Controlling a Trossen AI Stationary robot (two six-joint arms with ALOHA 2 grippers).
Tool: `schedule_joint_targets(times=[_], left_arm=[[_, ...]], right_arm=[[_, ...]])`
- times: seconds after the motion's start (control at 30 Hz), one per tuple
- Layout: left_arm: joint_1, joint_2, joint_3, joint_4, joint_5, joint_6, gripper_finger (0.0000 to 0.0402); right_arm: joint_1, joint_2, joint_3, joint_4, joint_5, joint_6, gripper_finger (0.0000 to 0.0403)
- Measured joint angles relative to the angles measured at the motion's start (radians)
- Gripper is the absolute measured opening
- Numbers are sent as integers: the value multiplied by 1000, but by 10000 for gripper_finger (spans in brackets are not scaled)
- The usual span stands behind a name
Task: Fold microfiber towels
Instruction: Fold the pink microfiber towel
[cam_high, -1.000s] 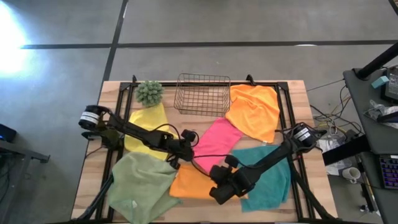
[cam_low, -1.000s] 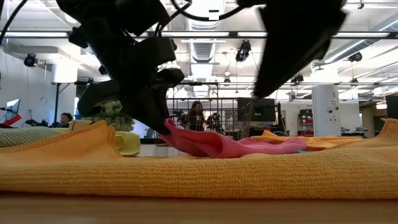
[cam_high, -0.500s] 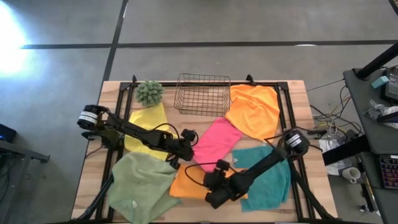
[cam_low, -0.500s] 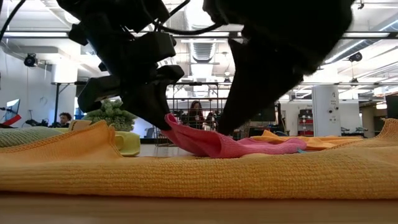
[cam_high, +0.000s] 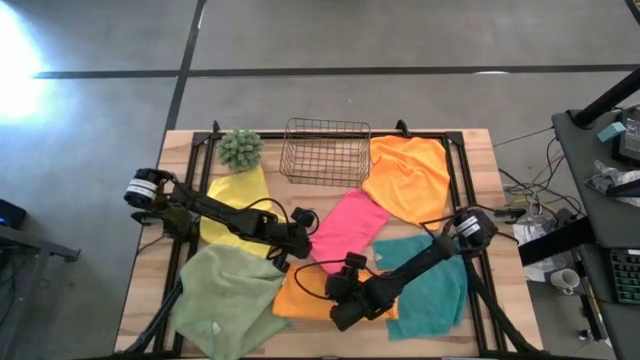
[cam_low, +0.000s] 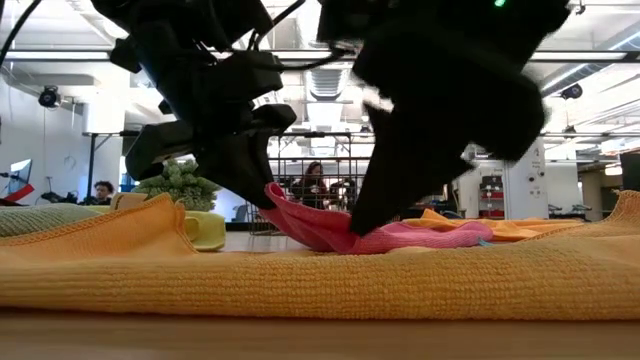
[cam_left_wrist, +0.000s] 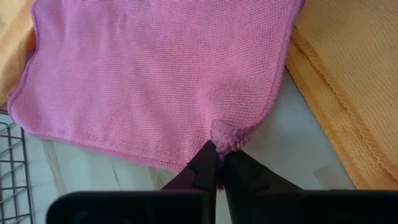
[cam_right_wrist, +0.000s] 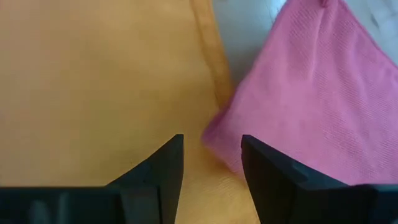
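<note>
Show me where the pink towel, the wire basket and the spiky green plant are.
pink towel (cam_high: 347, 226): high view, middle of the cloth.
wire basket (cam_high: 325, 152): high view, its mesh floor.
spiky green plant (cam_high: 240, 148): high view, centre of the ball.

The pink towel (cam_left_wrist: 155, 81) at the frame's centre is matt knitted cloth with a fine ribbed weave and a stitched hem. The orange towel (cam_right_wrist: 93, 74) looks equally soft and nubbly. The table (cam_high: 480, 150) is pale, smooth wood, and the basket (cam_high: 325, 150) at upper centre is thin coppery wire.
</note>
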Motion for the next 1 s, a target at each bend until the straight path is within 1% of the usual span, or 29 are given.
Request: schedule_joint_targets(times=[0.2, 0.37, 0.43, 0.5, 0.67, 0.7, 0.83, 0.93, 1.0], left_arm=[[0, 0, 0, -1, 0, 0, 1], [0, 0, -1, -1, 0, 2, 1], [0, 0, -1, 0, 0, 2, 1], [0, 0, -1, 0, 0, 2, 1], [0, 0, -1, 0, 0, 2, 1], [0, 0, -1, 0, 0, 1, 1], [-6, -6, 20, -40, 1, -59, 1], [-14, -24, 45, -116, 2, -103, 1], [-22, -32, 66, -174, 26, -121, 1]], right_arm=[[-29, 15, 0, -15, 16, -1, 152], [-48, 15, 0, -15, -18, 0, 148], [-52, 15, -2, -16, -22, 11, 134], [-57, 15, -3, -16, -34, 23, 110], [-62, 15, -2, -17, -45, 26, 27], [-62, 15, -1, -17, -45, 32, 18], [-61, -8, 2, -19, -48, 91, 12], [-48, -44, 7, -25, -45, 118, 9], [-33, -69, 9, -23, -44, 138, 9]])
